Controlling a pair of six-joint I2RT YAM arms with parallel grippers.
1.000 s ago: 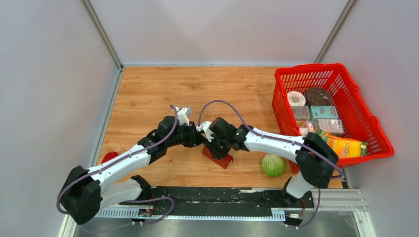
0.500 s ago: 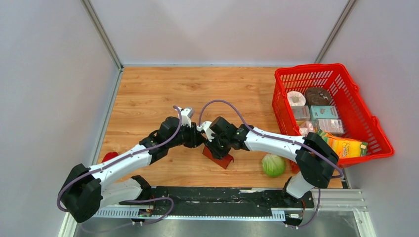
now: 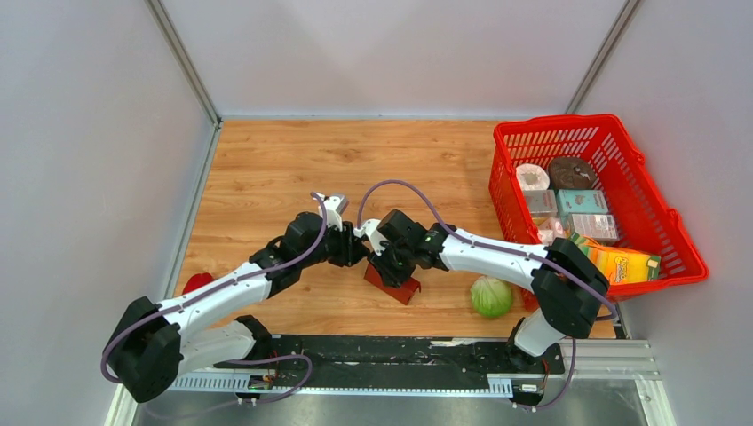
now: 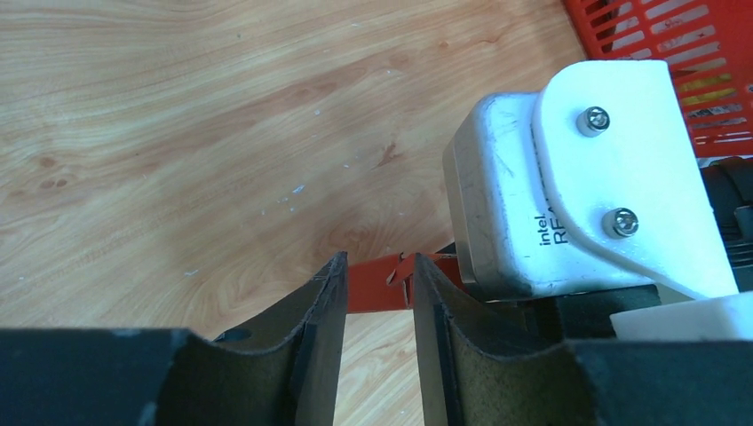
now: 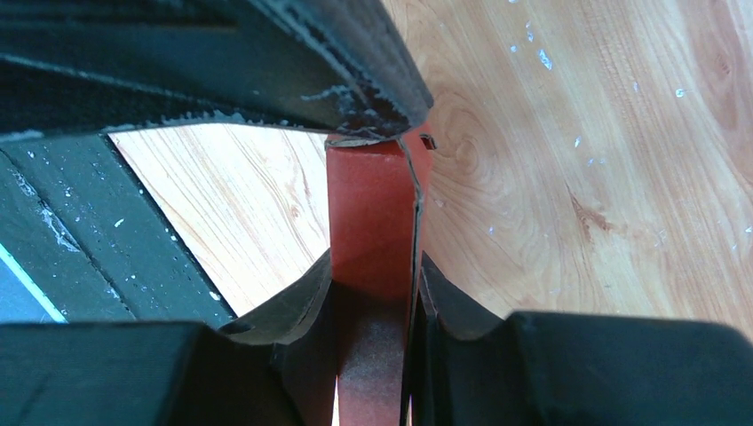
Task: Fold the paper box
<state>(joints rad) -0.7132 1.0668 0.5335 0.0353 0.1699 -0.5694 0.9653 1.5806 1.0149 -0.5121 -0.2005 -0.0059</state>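
The dark red paper box (image 3: 394, 286) stands on the wooden table, near the front centre. My right gripper (image 3: 387, 264) is shut on it. In the right wrist view a red panel (image 5: 373, 204) runs up between the two black fingers (image 5: 297, 306). My left gripper (image 3: 359, 251) comes in from the left, jaws a little apart. In the left wrist view wood shows between its fingers (image 4: 324, 311), and the box's edge (image 4: 375, 286) lies across the tips, with a small flap against the right finger. One left finger (image 5: 355, 71) rests against the far end of the box.
A red mesh basket (image 3: 613, 133) full of groceries stands at the right, and its corner shows in the left wrist view (image 4: 657, 27). A green cabbage (image 3: 491, 296) lies near the front right. A small red pepper (image 3: 197, 282) lies at the front left. The right wrist's camera housing (image 4: 550, 177) is close beside my left fingers.
My left wrist has edged slightly down and toward the box. The right gripper and the box have stayed in place.
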